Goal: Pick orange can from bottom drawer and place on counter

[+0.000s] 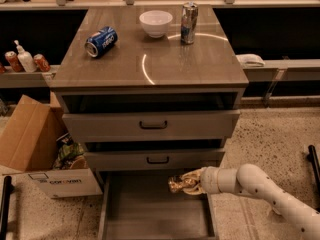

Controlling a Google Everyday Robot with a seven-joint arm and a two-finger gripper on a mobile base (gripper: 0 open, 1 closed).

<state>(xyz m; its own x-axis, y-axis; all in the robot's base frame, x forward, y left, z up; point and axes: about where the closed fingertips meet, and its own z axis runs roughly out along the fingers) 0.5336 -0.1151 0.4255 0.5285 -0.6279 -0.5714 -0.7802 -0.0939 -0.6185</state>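
A white robot arm reaches in from the right. Its gripper (189,183) seems clamped around the orange can (176,184), holding it sideways over the open bottom drawer (150,211), right side, ready to be lifted to the counter (150,59) above.

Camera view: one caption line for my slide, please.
The gripper holds the orange can over the open bottom drawer, below the counter.

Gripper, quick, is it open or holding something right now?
Gripper: shut on the orange can, above the open bottom drawer.
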